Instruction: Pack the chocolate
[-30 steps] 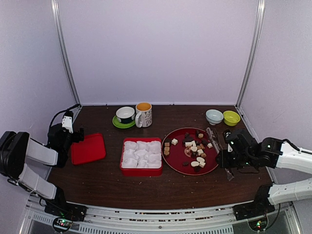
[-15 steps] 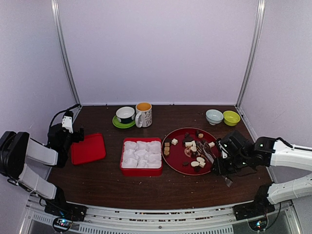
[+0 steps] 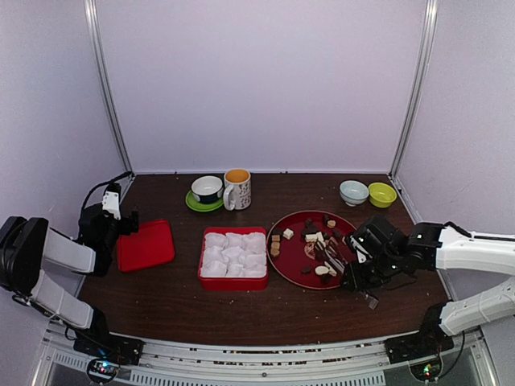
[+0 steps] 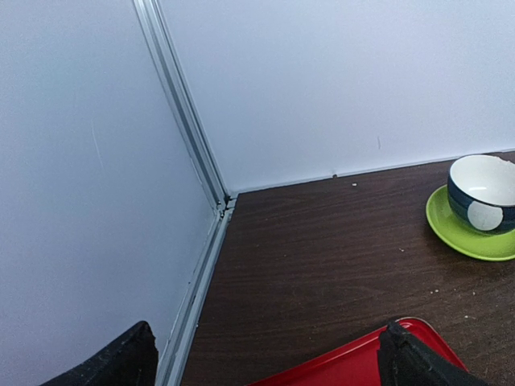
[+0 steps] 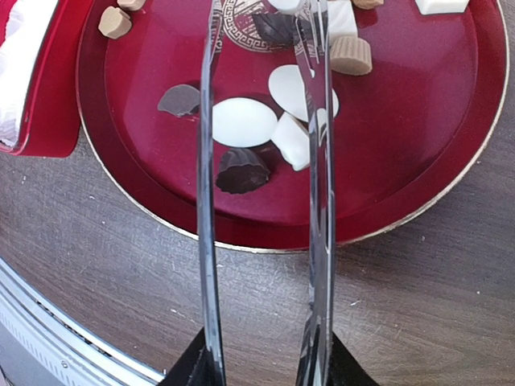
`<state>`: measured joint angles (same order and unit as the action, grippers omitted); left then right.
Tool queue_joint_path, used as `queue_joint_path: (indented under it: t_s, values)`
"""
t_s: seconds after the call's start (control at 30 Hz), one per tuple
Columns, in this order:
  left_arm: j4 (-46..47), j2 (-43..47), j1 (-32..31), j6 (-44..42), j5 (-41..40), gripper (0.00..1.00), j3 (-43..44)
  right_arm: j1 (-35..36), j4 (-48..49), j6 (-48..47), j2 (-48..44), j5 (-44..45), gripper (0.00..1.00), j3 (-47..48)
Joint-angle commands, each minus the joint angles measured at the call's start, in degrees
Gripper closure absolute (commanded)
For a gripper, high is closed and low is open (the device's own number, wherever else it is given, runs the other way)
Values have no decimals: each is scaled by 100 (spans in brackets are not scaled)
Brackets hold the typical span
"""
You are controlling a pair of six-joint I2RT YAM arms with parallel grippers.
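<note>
Our right jaws clamp the metal tongs (image 5: pixel 208 201), whose blades stand apart over the chocolate (image 5: pixel 244 122) scattered on the round red plate (image 5: pixel 418 161). Our left jaws gape wide at the red tray (image 4: pixel 354 366). We cannot read the mug's (image 3: pixel 237 189) print.

Mug (image 3: pixel 238 190) beside saucered bowl (image 3: pixel 207 188); red lid (image 3: pixel 146 244) left; tongs (image 5: pixel 205 241) over plate (image 5: pixel 418 161).
</note>
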<state>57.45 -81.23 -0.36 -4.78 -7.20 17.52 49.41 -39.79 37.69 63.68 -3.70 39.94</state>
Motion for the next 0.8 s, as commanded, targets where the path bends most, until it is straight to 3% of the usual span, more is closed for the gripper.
queue_joint_path:
  t_s: [0.0, 0.77]
  values:
    - [367, -33, 36, 21, 70, 2, -28, 88, -58, -58, 217, 108, 63, 282]
    - [366, -33, 36, 21, 70, 2, -24, 259, -384, -131, 1045, 709, 64, 771]
